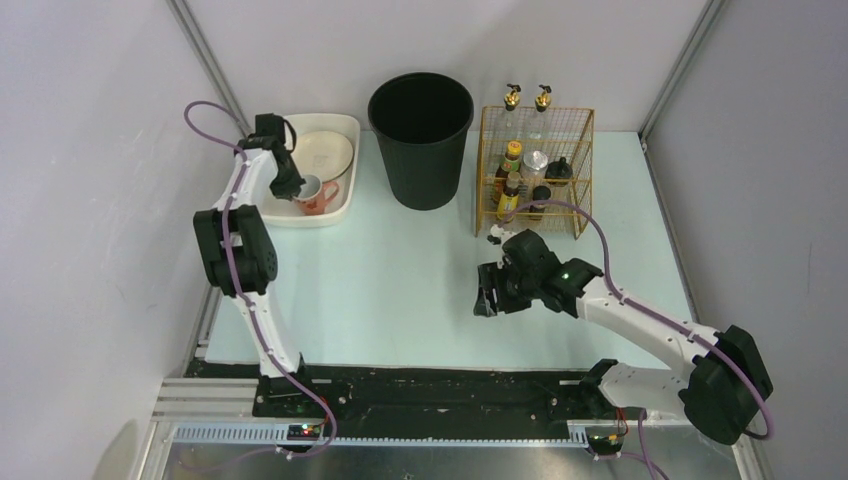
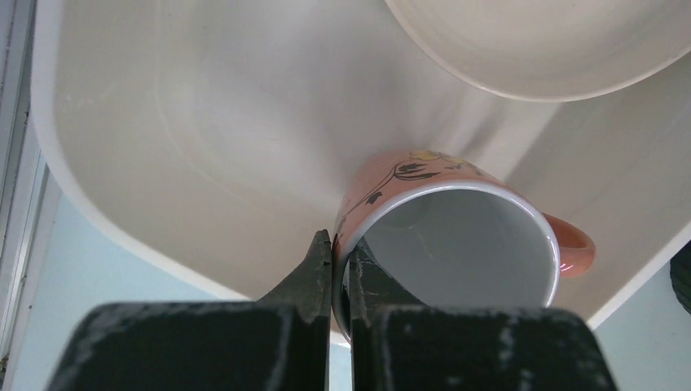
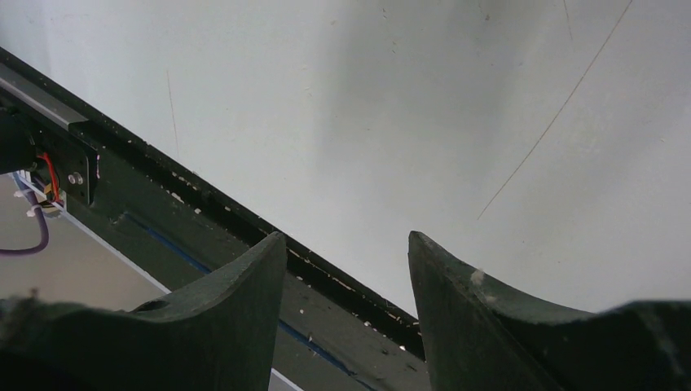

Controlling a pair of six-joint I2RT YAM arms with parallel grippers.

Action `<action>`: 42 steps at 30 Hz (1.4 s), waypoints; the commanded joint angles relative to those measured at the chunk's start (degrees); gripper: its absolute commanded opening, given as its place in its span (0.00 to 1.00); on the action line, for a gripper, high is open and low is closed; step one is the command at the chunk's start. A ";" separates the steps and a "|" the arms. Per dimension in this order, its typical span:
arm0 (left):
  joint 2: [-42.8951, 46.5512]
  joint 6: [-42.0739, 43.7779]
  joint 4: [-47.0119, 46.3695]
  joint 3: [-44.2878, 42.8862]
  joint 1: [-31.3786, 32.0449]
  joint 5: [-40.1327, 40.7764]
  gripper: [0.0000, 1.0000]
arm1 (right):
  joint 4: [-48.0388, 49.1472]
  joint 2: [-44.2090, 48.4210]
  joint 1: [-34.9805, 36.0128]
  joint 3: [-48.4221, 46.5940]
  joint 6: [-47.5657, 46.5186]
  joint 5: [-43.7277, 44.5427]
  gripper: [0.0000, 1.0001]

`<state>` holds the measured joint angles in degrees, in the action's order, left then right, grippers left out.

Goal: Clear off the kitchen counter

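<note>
While left gripper (image 2: 338, 244) pinches mug (image 2: 456, 252) wall at rim, jaws narrow, mug tilts inside tray (image 2: 204, 147), counter (image 1: 400, 290) back-left. Glazed ceramic: stiff, slick, likely chippable; rim pinch suits. Right gripper (image 3: 346, 244) part-open, empty, above counter.

Wore white tubular links between chunky black joint housings on both the left arm (image 1: 236, 190) and the right arm (image 1: 640, 322), with a small green light (image 1: 565, 272) glowing on the right one's wrist housing. Trailed a purple cable (image 1: 260, 330) looped along each arm. Ended, at the right gripper (image 3: 346, 238), in two matt black fingers (image 3: 236, 318), tapered to points and flecked with pale scuffs.
</note>
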<state>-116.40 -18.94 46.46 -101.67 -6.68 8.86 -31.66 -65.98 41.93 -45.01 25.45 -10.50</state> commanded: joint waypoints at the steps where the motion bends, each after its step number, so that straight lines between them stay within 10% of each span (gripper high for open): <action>1: 0.11 0.89 -3.83 -1.08 -0.44 -0.50 0.00 | 2.95 -0.68 0.14 -0.04 0.49 -1.16 0.61; 5: 0.01 1.26 -4.25 0.66 -0.44 0.25 0.04 | 3.30 -0.73 0.00 -0.06 0.94 -1.38 0.61; 13: 2.27 2.15 -5.63 4.97 -0.43 1.03 0.45 | 3.41 -0.25 -0.18 -0.07 1.32 -1.62 0.61; 35: 23.71 1.21 -6.92 15.52 -0.35 2.76 0.61 | -1.30 7.69 0.41 -0.34 1.96 0.32 0.61; 38: 27.12 1.75 -7.09 18.15 0.07 1.10 0.97 | -1.17 8.01 0.36 -0.34 2.33 0.45 0.63; 42: 32.69 2.24 -7.12 21.77 1.09 -1.10 1.00 | -2.60 7.78 0.37 -1.47 2.21 1.19 0.66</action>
<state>-89.97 -17.72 40.34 -82.15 -6.39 10.11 -32.86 -59.00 41.93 -45.01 27.18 -10.74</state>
